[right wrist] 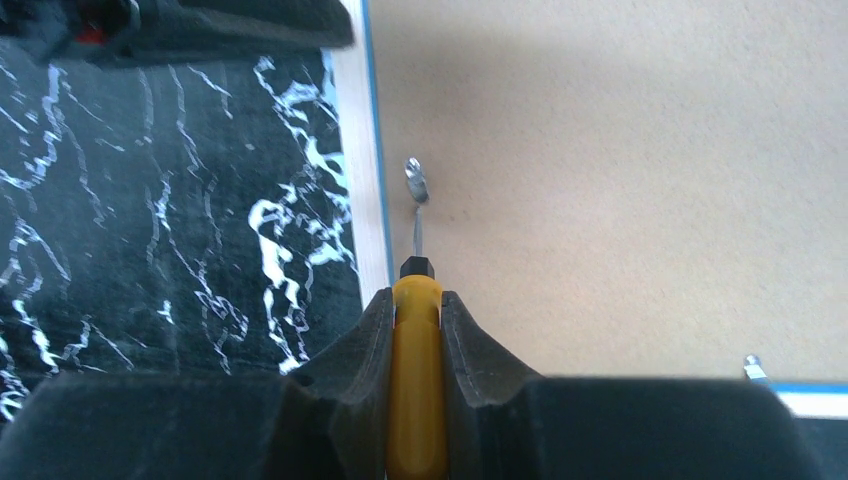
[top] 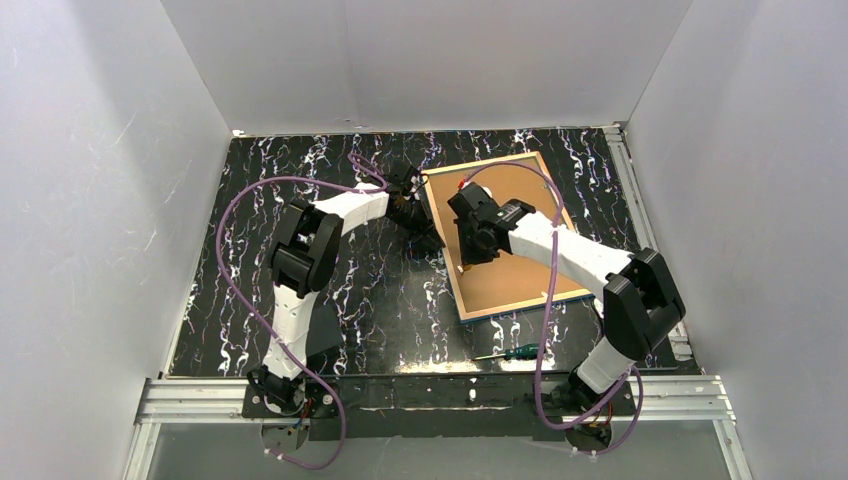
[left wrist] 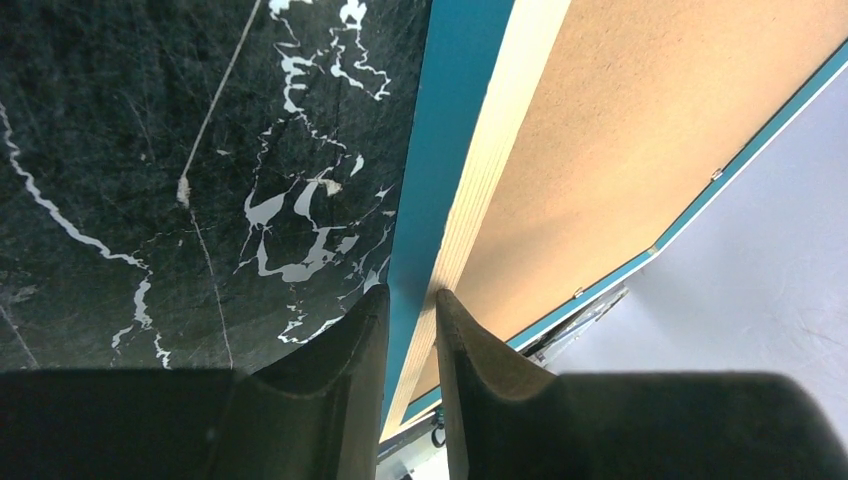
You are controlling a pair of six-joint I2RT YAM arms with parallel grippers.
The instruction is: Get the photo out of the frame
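The left pincer (left wrist: 412,335) was closed to a narrow gap on the long edge of the frame (left wrist: 445,130), one finger against the blue outer side and the other against the light wood strip of its back, with the black marbled table (left wrist: 150,150) spreading to the left of that pincer. The frame lay back up on the table, running away from the left pincer's fingertips, and the brown backing board (left wrist: 640,140) filled it to the pincer's right. The photo was hidden in every view. Further right, the right pincer (right wrist: 415,325) was clamped tight around the yellow handle of a screwdriver (right wrist: 415,400), which pointed straight out ahead of its fingertips. The thin shaft reached over the backing board just inside the frame's wood strip, and its tip was at, or just short of, a small metal tab (right wrist: 414,180); contact could not be told. A second tab (right wrist: 752,365) sat on the board well to the right of that pincer, close to the frame's blue edge. A green-handled screwdriver (top: 510,352) lay on the table behind the right pincer, towards the arm bases and well apart from it
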